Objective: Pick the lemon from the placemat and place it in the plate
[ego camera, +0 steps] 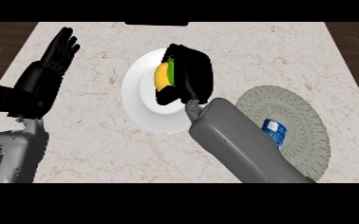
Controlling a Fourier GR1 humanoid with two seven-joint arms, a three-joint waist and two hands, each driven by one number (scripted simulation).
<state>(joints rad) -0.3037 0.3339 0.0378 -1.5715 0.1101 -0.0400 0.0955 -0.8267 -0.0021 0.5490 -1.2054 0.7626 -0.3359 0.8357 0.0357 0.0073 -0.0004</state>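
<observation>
1 yellow oval lemon (162, 77) sits under my black right hand (191, 73), fingers curled round it, directly above the round white plate (140, 105); release should go straight down. left hand (56, 59) rests open at the left edge.

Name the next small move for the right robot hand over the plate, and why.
Probably lower slightly and open: the right robot hand is curled round the lemon, already above the white plate, away from the placemat. Whether the lemon touches the plate is unclear.
</observation>
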